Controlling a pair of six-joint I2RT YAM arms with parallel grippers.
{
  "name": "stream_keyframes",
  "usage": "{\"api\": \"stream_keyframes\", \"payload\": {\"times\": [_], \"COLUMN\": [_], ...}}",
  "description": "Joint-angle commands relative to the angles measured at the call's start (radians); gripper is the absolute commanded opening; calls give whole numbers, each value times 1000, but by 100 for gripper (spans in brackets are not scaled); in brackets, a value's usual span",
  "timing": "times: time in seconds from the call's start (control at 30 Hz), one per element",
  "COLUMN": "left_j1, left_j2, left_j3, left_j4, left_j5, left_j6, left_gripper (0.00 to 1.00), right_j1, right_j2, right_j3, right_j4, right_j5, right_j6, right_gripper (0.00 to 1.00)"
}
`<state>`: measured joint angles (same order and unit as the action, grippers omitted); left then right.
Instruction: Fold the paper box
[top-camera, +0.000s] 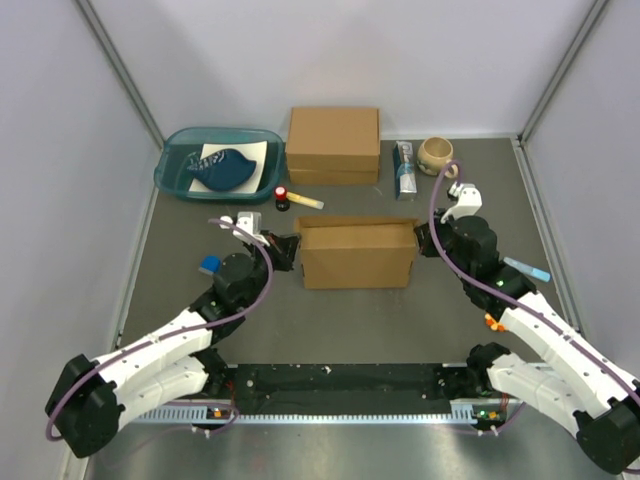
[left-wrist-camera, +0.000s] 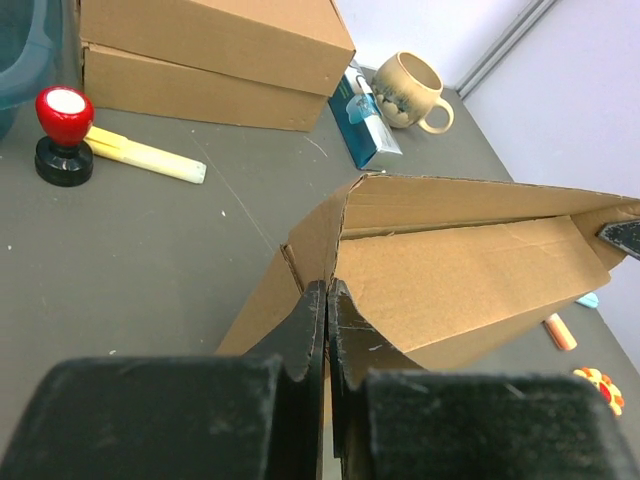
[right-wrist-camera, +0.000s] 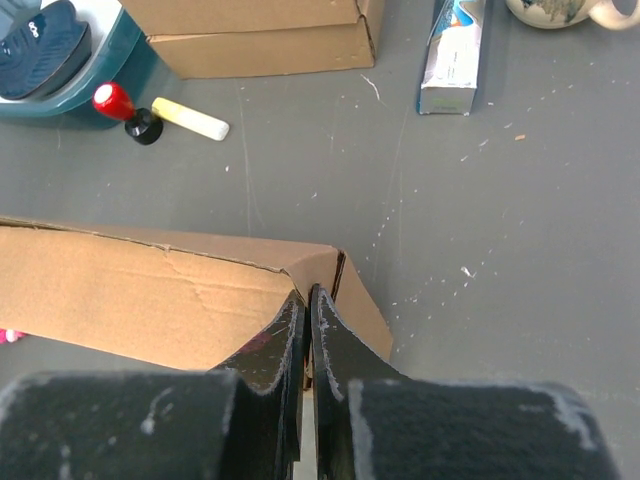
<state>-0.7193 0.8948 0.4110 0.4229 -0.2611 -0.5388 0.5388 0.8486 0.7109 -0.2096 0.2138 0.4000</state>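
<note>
The paper box is half-formed; its 9 and 3 o'clock ends are pinched by left gripper and right gripper; closing is judged outstanding.

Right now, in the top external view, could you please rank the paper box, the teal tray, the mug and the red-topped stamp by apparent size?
1. paper box and teal tray: these look about alike, so I have not ranked them against each other
2. mug
3. red-topped stamp
</note>
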Motion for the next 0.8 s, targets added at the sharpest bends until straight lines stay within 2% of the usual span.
{"api": "stream_keyframes", "payload": {"times": [0.0, 0.37, 0.63, 0.77], "left_j1": [-42, -106, -150, -158], "left_j2": [36, 99, 135, 148], "left_j3": [-69, -81, -51, -52], "left_j4": [-144, -182, -222, -228], "left_j5": [-26, -150, -227, -240], "left_j6": [62, 86, 122, 115], "left_gripper": [0, 0, 0, 0], "right_j1": [13, 13, 12, 13], "right_j2": [3, -17, -28, -29], "right_j3": [-47, -51, 27, 59], "right_j4": [-132, -159, -180, -180], "right_j5": [-31, -13, 13, 22], "right_j6": [0, 16, 16, 16], "right_gripper": [0, 0, 17, 20]}}
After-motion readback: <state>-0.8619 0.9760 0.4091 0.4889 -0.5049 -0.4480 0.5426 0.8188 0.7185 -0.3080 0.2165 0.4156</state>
